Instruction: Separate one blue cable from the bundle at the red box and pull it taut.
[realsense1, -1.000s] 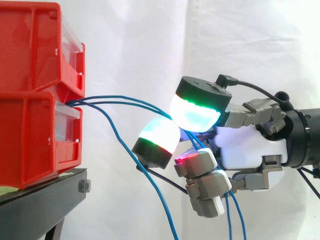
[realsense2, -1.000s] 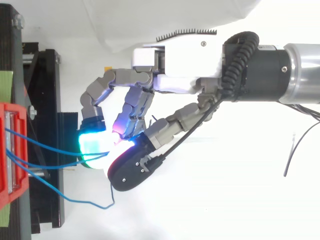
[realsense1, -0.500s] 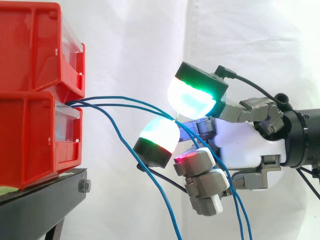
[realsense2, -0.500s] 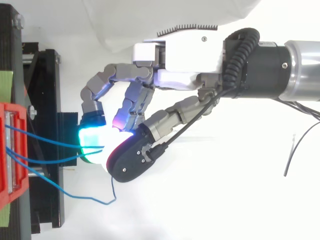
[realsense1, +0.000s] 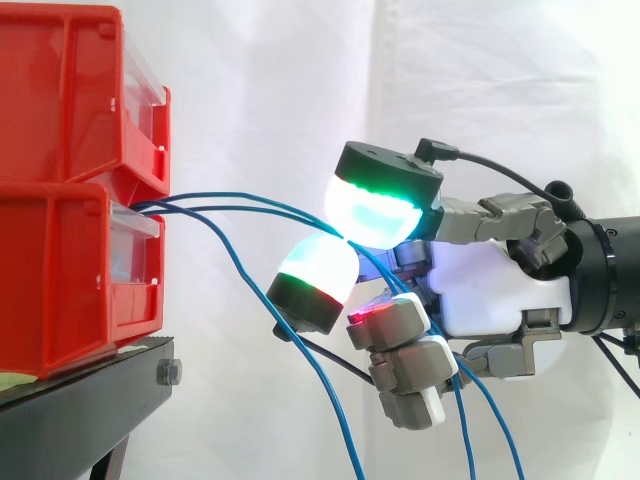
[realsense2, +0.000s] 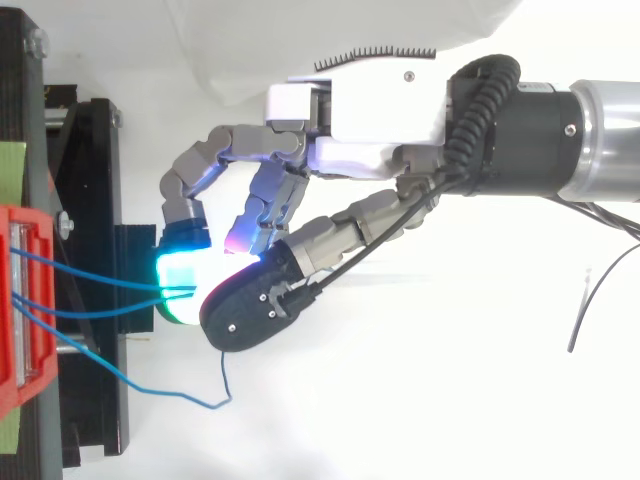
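- I see two blue cables (realsense1: 215, 206) running nearly straight from the red box (realsense1: 70, 270), while a third sags.
- My hand (realsense1: 500, 295) reaches in level, pinching those two between glowing pads (realsense1: 372, 212).

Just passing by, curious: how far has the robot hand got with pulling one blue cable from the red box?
Done: the robot hand is at the blue cables by the red box. In hand: its glowing pads pinch two cables together. Left: single out one and pull it taut; both bow slightly.
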